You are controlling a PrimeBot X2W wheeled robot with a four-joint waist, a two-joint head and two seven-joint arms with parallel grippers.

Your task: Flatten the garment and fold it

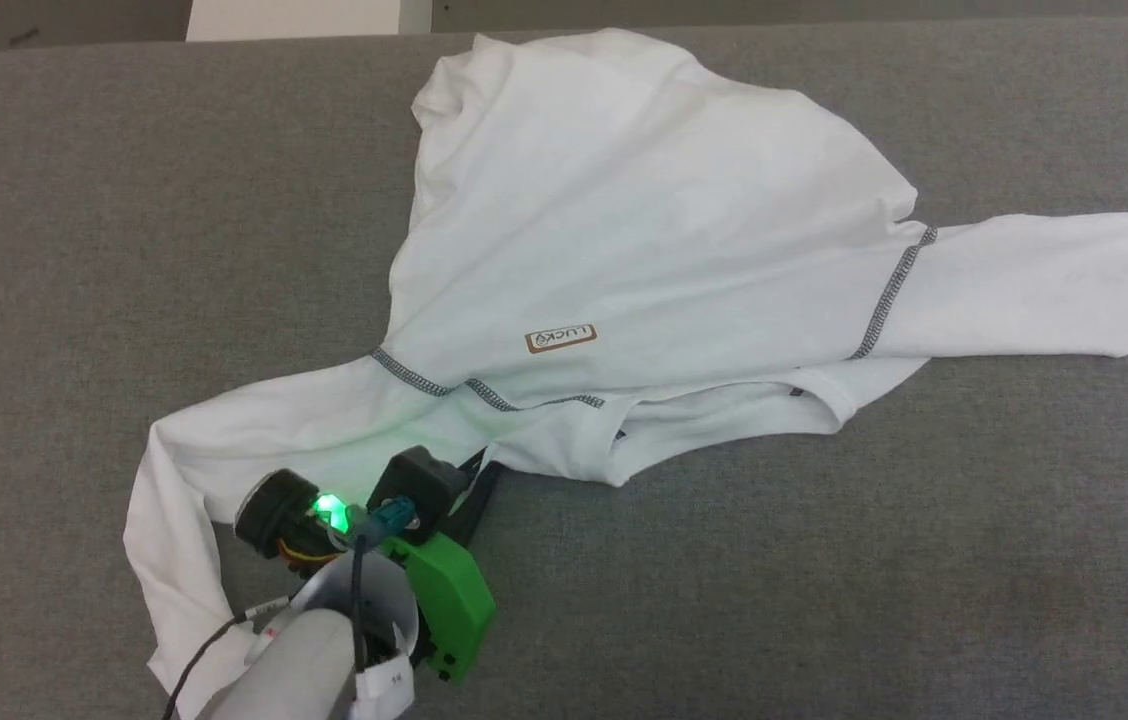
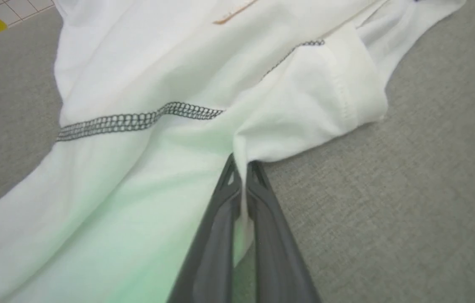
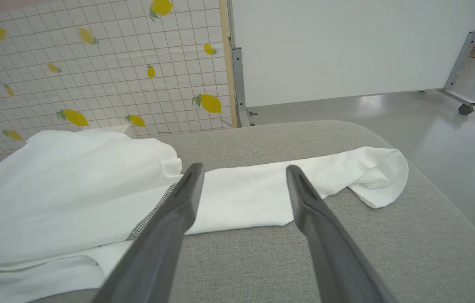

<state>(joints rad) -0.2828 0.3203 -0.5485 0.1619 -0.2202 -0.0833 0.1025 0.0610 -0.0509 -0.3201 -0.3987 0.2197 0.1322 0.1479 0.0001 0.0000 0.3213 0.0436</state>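
So here's where I'm at: the garment (image 1: 624, 220) is sprawled on the grey counter (image 1: 74, 250), rumpled rather than flat. In my head view its body bunches up toward 12 o'clock. One long sleeve (image 1: 1044, 280) runs out to 3 o'clock and past the picture's edge, and the other sleeve (image 1: 174, 480) curls down toward 7 o'clock. The little brown logo (image 1: 560, 339) sits pretty much dead centre, with a line of grey zigzag stitching (image 1: 414, 375) at its 8 o'clock.

My left hand (image 2: 241, 166) is down at 7 o'clock, pinched tight on a fold of the white cloth right at the shirt's near edge. You can see the fabric squeezed between the two dark fingers (image 2: 216, 219). The green light (image 1: 329, 510) on that wrist tints the cloth around it.

My right hand (image 3: 241, 176) is over at 3 o'clock, spread wide with nothing in it. It's above the counter, near the long sleeve but apart from it. Through its wrist camera there's a lemon-print sheet (image 3: 94, 75) at 11 o'clock and a white panel (image 3: 347, 46) at 1 o'clock, both beyond the counter.
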